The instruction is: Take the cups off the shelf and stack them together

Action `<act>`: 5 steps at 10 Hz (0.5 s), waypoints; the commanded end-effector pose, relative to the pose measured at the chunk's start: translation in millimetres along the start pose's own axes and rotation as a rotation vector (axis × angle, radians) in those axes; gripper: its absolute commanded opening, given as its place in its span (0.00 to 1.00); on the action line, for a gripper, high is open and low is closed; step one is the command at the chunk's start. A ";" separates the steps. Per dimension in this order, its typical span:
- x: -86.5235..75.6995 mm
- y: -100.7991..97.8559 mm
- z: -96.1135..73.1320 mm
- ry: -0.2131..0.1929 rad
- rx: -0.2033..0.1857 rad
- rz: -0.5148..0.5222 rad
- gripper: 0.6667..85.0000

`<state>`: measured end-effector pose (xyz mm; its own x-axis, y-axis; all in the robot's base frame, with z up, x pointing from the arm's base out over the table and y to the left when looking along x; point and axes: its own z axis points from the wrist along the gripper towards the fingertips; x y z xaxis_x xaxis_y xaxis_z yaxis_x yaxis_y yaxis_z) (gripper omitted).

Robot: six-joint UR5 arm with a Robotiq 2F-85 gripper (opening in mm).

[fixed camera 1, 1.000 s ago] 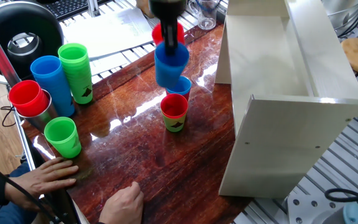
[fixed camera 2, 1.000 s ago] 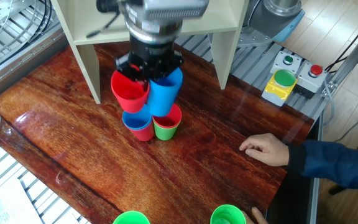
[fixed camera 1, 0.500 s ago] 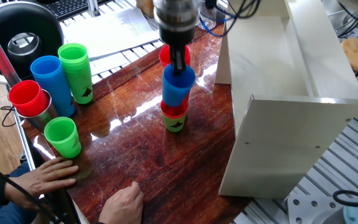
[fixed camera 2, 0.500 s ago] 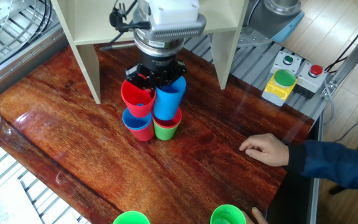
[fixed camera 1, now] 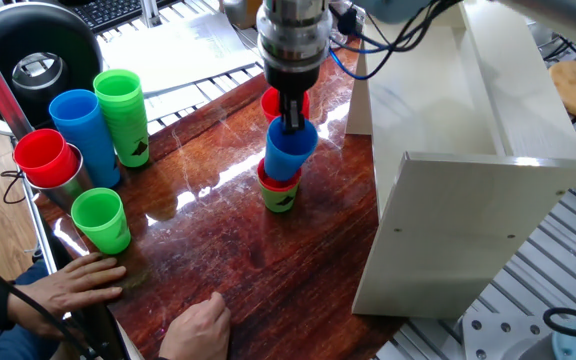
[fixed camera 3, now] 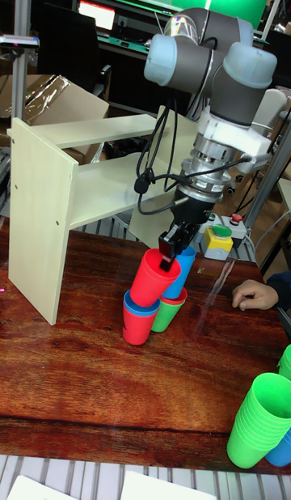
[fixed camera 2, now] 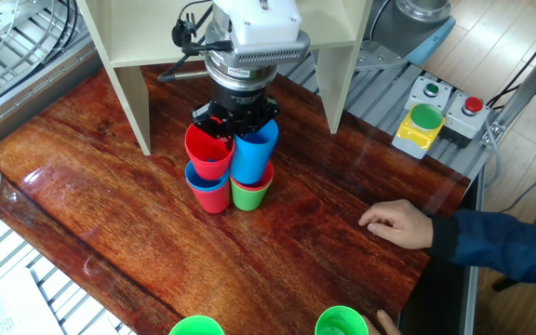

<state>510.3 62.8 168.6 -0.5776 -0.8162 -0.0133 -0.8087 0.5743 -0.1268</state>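
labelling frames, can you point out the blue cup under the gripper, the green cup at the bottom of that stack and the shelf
blue cup (fixed camera 2: 252,158), the other fixed view, on its outer side wall.
green cup (fixed camera 2: 248,196), the other fixed view, on its side below the red rim.
shelf (fixed camera 3: 36,217), tall fixed view, on the pale end board.

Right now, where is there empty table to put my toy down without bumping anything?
The bare wood between the claw's cups and the person's hand is free, and so is the stretch left of the cups toward the table edge. It is crowded under the claw, close to the shelf.
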 end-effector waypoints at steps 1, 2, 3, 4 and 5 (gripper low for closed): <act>-5.2 2.3 7.1 -0.026 -0.003 0.012 0.01; -7.8 1.7 9.6 -0.033 0.000 0.014 0.01; -9.9 -1.2 11.4 -0.034 0.011 0.013 0.01; -11.7 -6.5 11.8 -0.035 0.027 0.007 0.01; -11.9 -9.2 11.0 -0.034 0.032 -0.005 0.01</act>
<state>518.9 65.0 159.5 -0.5753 -0.8173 -0.0326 -0.8060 0.5732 -0.1480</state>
